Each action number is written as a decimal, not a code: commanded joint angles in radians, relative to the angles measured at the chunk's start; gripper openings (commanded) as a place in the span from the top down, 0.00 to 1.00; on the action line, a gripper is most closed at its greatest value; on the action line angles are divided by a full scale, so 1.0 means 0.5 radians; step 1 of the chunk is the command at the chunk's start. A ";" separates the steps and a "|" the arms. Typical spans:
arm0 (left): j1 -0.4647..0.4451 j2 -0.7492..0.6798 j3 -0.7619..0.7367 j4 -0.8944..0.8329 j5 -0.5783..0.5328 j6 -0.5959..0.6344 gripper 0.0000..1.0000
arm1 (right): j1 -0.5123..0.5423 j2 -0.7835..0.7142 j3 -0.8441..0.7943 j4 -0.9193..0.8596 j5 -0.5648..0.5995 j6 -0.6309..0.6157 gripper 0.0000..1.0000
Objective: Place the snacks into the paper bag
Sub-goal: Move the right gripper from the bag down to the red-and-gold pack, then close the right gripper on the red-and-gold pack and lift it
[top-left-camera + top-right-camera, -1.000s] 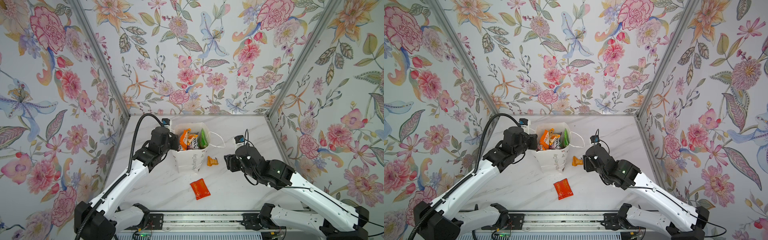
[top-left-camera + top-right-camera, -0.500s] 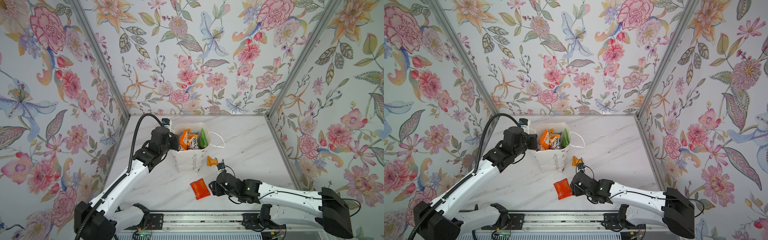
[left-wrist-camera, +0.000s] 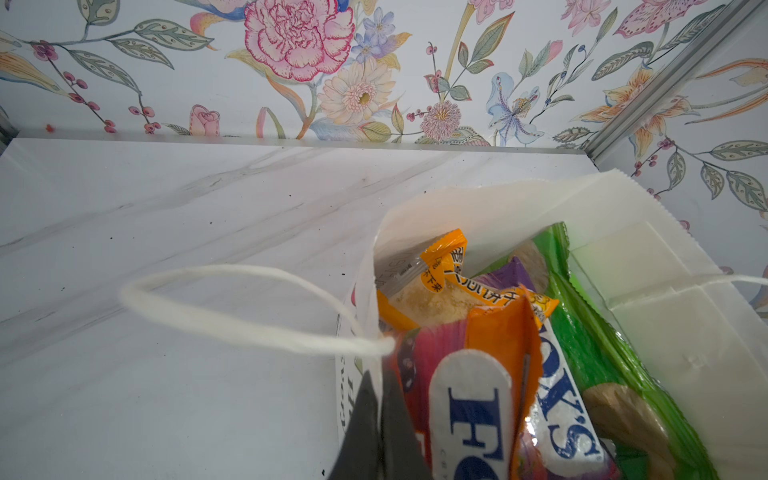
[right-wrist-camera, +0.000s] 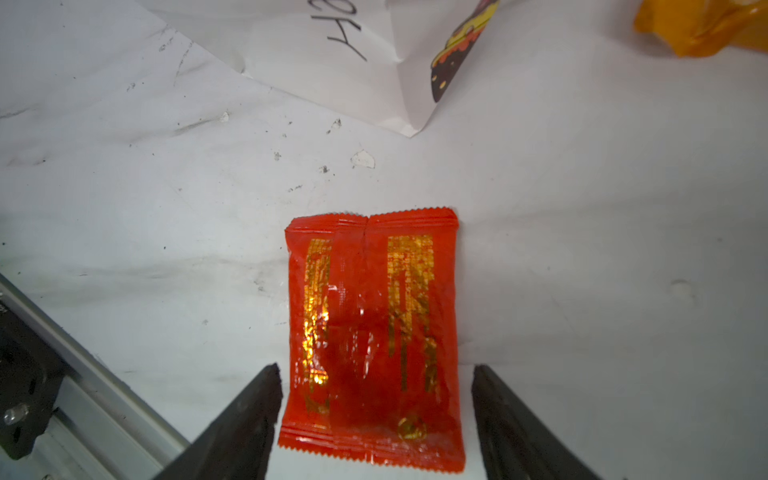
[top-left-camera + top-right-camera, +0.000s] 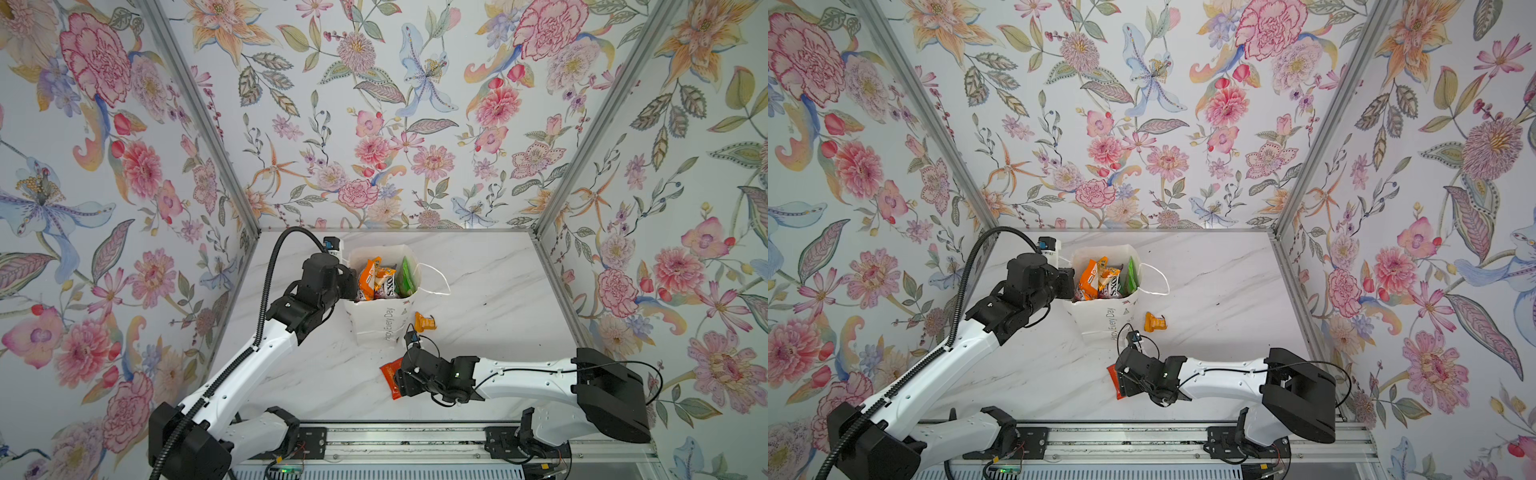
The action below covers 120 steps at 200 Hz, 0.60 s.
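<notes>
Upright on desk [image 5: 498,291]: paper bag [image 5: 380,322], left fingers [image 3: 376,419] pinched shut on its rim — likely steadying the mouth. Near it, flat: red sachet [image 4: 374,324], right fingers [image 4: 245,424] spread astride it, gripping nothing — lined up to pinch.

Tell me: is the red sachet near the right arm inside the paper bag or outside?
Outside. The red sachet lies flat on the table, apart from the paper bag, between the open jaws of the right end effector.
</notes>
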 commanded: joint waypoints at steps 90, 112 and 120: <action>-0.003 -0.079 -0.010 0.148 -0.069 0.002 1.00 | -0.060 0.285 0.118 -0.026 -0.247 -0.085 0.39; -0.003 -0.072 -0.010 0.148 -0.064 0.001 1.00 | -0.050 0.324 0.141 -0.026 -0.287 -0.092 0.50; -0.002 -0.072 -0.010 0.148 -0.063 0.001 1.00 | -0.050 0.323 0.144 -0.026 -0.285 -0.088 0.54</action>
